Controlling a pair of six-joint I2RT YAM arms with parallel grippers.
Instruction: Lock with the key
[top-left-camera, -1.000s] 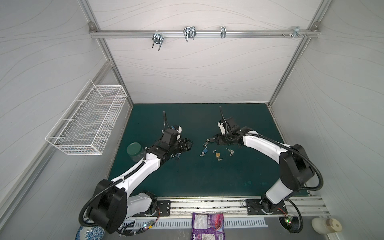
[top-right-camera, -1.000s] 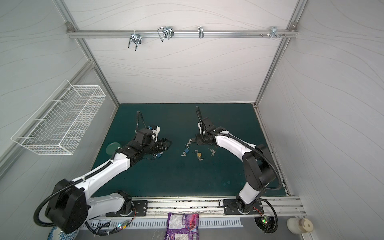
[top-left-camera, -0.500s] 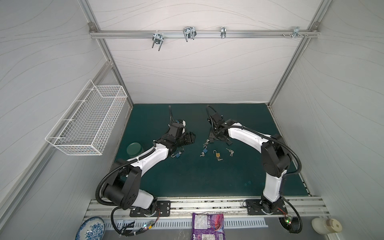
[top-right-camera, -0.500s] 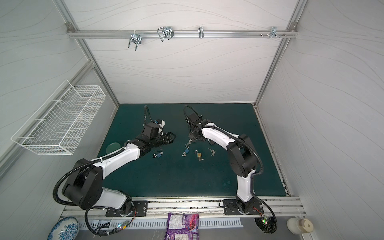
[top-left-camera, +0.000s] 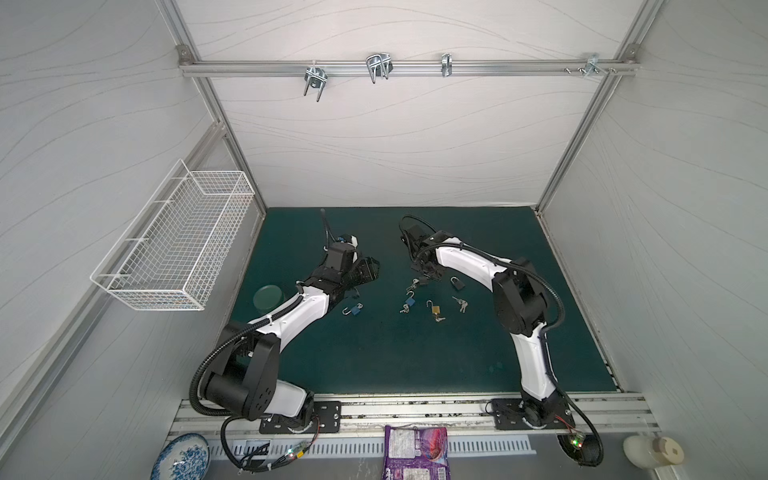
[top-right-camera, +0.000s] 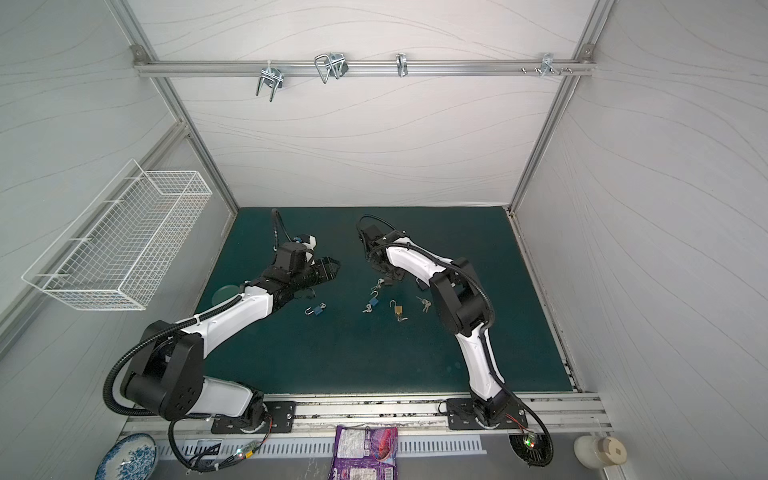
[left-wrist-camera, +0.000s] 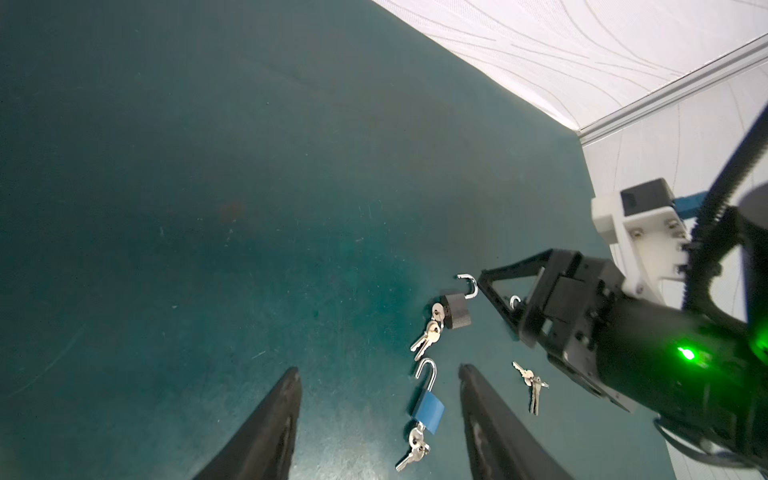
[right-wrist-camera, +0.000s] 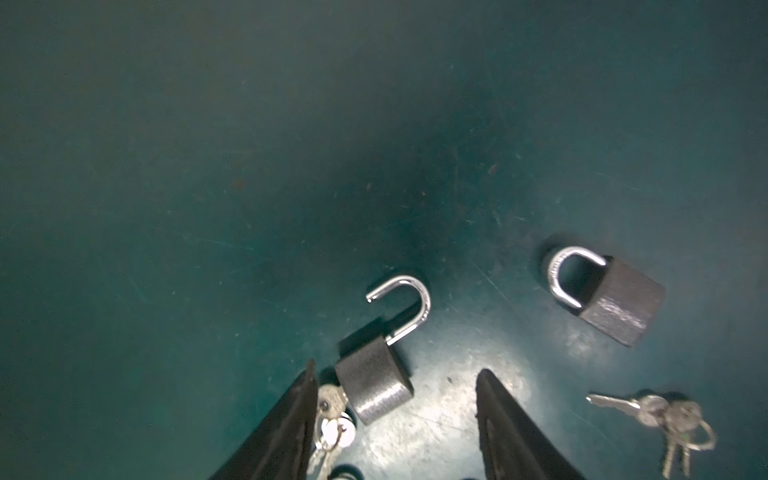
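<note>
Dark green matting (top-left-camera: 374, 365) floors the white-walled booth, and I take the open grey padlock (right-wrist-camera: 372, 384) as my mark. Far to its left in both top views sits a green disc (top-left-camera: 268, 297). Nearer the mark, a blue padlock (top-left-camera: 354, 309) lies alone with its shackle swung out. My left claw (left-wrist-camera: 380, 371) hovers left of the mark too, fingers apart and gripping nothing. Just in front of the mark, toward my bases, lies a second blue padlock (left-wrist-camera: 428, 409), shackle open, with keys hanging from it.

The mark itself lies flat with its shackle open and a key (right-wrist-camera: 330, 401) in its base. My right claw (right-wrist-camera: 397, 371) is right over it, fingers spread wider than the body. The lock sits between them, close to one finger and clear of the other, and nothing is clamped.

A brass padlock (top-left-camera: 435, 308) lies open in front of the mark and slightly right. To the mark's right are a closed grey padlock (right-wrist-camera: 606, 297) and, past it, loose keys (right-wrist-camera: 660, 415).

Against a second ago, both my arms have folded up, elbows higher and nearer the middle. My right fingers have eased wider. Locks and keys lie where they did.
</note>
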